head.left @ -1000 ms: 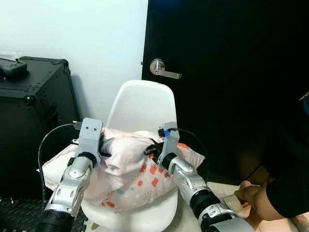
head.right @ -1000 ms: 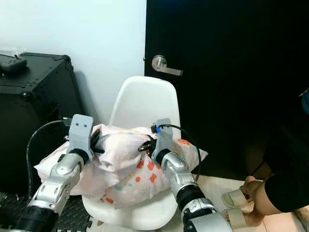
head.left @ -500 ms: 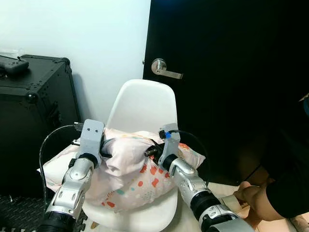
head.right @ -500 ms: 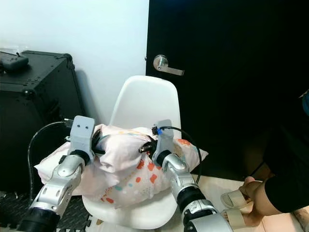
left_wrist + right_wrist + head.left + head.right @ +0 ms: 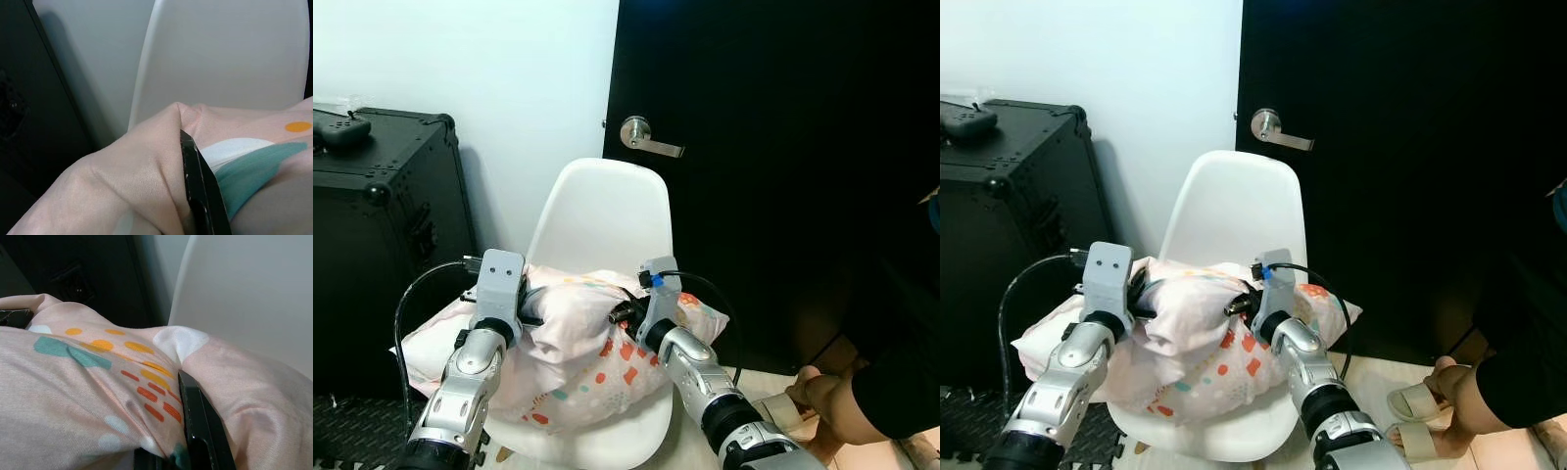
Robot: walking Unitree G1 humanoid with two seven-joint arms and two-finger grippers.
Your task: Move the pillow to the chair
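A pink pillow (image 5: 578, 362) with coloured spots lies across the seat of the white shell chair (image 5: 602, 211), its ends hanging past both sides. My left gripper (image 5: 534, 306) is shut on a bunched fold at the pillow's upper left. My right gripper (image 5: 619, 313) is shut on the fabric at its upper right. In the left wrist view one black finger (image 5: 198, 191) is sunk into the pillow cloth (image 5: 122, 181). In the right wrist view another black finger (image 5: 198, 426) is pressed in the same way into the cloth (image 5: 88, 382). The other fingers are hidden by folds.
A tall black case (image 5: 372, 215) stands close on the chair's left. A black door (image 5: 773, 147) with a silver lever handle (image 5: 646, 137) is behind it. A person (image 5: 891, 382) is at the lower right, sandalled feet on the floor. A black mat (image 5: 342, 431) lies at the lower left.
Both arms have sunk a little with the pillow, which now rests lower and flatter on the seat. Both grips look unchanged.
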